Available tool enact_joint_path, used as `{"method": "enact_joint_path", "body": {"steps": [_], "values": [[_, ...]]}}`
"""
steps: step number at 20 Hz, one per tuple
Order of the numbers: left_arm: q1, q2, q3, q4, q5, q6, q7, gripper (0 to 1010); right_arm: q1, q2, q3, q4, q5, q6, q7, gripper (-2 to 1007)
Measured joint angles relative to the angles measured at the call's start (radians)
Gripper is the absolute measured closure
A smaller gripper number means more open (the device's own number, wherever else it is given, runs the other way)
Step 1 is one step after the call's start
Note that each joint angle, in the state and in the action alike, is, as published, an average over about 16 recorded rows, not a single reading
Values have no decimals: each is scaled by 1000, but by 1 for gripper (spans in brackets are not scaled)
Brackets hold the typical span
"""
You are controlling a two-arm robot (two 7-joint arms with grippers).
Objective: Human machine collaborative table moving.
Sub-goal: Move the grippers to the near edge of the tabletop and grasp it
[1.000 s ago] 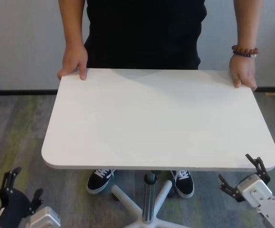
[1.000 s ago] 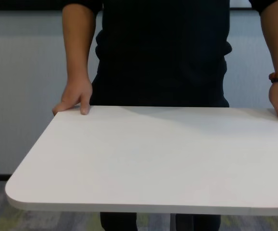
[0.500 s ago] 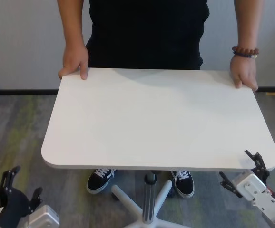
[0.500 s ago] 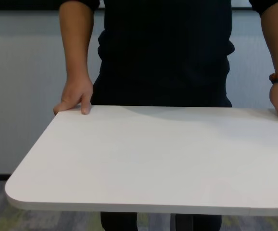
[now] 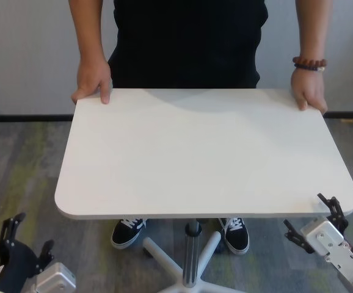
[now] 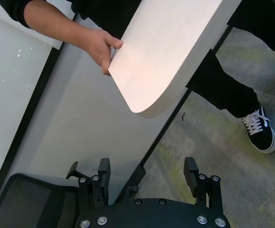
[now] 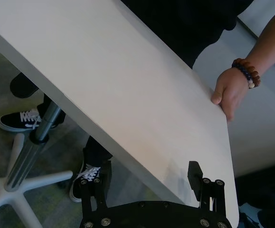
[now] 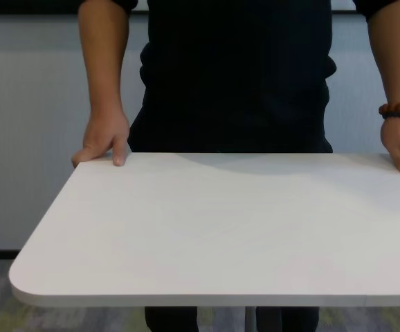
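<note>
Table: we see it in front of us on its silver post, the human gripping both far corners.
Left gripper: fingers spread, low, below the near left corner, apart.
Right gripper: fingers spread, just above the near right corner.

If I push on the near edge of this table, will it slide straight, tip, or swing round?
The table probably rolls rather than drags: its post stands on a spoked white base. With one centre post, an off-centre push would likely swing it. The wide, thin top may rock under downward pressure, though the person's hands hold the far corners.
</note>
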Motion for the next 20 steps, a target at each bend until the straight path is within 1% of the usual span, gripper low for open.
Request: {"method": "enact_joint_path", "body": {"steps": [8, 11, 15, 20], "values": [[-1, 1, -1, -1, -2, -1, 0, 10, -8, -11, 14, -3, 14, -30, 12, 0], [-1, 1, -1, -1, -2, -1, 0, 10, -7, -16, 17, 0, 13, -40, 11, 0], [-1, 1, -1, -1, -2, -1, 0, 10, 0, -23, 15, 12, -10, -39, -1, 0], [-1, 1, -1, -2, -3, -2, 0, 10, 15, -33, 9, 33, -59, -23, -23, 0]]}}
